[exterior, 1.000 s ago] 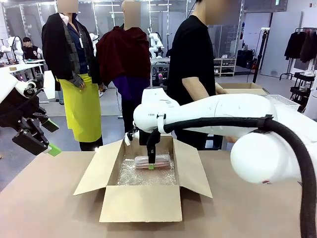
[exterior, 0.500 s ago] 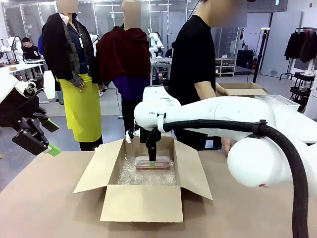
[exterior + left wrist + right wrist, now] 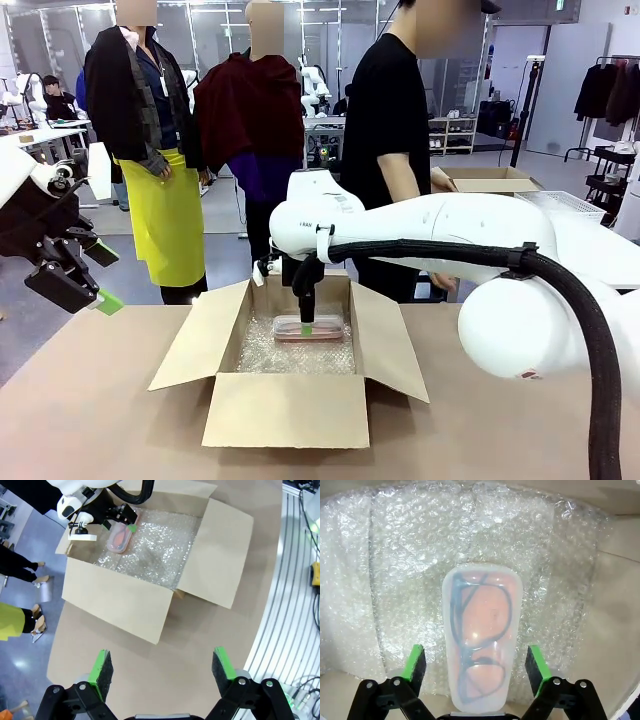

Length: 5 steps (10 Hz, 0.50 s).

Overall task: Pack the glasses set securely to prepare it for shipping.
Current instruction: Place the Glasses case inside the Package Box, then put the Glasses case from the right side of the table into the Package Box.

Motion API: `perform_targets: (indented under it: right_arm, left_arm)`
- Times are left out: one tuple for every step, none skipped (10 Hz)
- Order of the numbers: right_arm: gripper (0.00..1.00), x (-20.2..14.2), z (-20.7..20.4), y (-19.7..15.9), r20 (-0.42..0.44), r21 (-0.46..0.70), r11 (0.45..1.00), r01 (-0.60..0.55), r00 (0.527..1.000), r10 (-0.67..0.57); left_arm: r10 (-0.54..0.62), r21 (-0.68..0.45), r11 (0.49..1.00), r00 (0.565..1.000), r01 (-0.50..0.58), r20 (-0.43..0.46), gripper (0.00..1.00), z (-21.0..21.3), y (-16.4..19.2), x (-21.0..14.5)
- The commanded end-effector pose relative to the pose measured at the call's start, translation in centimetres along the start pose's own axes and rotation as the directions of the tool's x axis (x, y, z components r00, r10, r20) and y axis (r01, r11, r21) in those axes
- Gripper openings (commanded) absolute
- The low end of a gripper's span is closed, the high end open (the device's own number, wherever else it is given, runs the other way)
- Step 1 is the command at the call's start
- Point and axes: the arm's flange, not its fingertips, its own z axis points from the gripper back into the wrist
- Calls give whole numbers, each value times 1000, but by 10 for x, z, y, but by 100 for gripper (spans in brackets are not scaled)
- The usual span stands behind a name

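Observation:
A translucent pink glasses case [image 3: 481, 645] with dark-framed glasses inside lies flat on the bubble wrap [image 3: 395, 570] lining the open cardboard box [image 3: 285, 408]. My right gripper [image 3: 475, 664] hangs over the case's near end, open, its green pads [image 3: 415, 662] standing clear of the case's sides. From the front, the right gripper [image 3: 306, 322] reaches down into the box above the pink case [image 3: 325, 330]. My left gripper [image 3: 105, 277] is open and holds nothing, raised at the far left off the table. In the left wrist view its open fingers [image 3: 102, 667] look down on the box [image 3: 115, 602] and the case [image 3: 119, 536].
The box's four flaps [image 3: 190, 345] are folded outward on the brown table [image 3: 90, 420]. A person in a black shirt [image 3: 390, 120] stands at the far side behind the box. Another open carton [image 3: 490, 178] sits behind at the right.
My right gripper has opened and let go of the pink case, which now rests on the bubble wrap. The left arm has not moved.

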Motion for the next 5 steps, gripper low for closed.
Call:
perform_targets:
  right_arm:
    - [100, 1, -1, 1, 1, -1, 1000, -3, 1000, 3]
    - [100, 1, -1, 1, 1, -1, 1000, -3, 1000, 3]
    - [100, 1, -1, 1, 1, -1, 1000, -3, 1000, 3]
    - [100, 1, -1, 1, 1, -1, 1000, -3, 1000, 3]
    - [100, 1, -1, 1, 1, -1, 1000, -3, 1000, 3]
  left_arm:
    - [-7, 6, 1000, 1000, 7, -2, 100, 1, 0, -1]
    - [-7, 6, 1000, 1000, 7, -2, 100, 1, 0, -1]
    - [-7, 6, 1000, 1000, 7, -2, 100, 1, 0, -1]
    - [-7, 6, 1000, 1000, 7, -2, 100, 1, 0, -1]
    - [-7, 6, 1000, 1000, 7, -2, 100, 1, 0, -1]
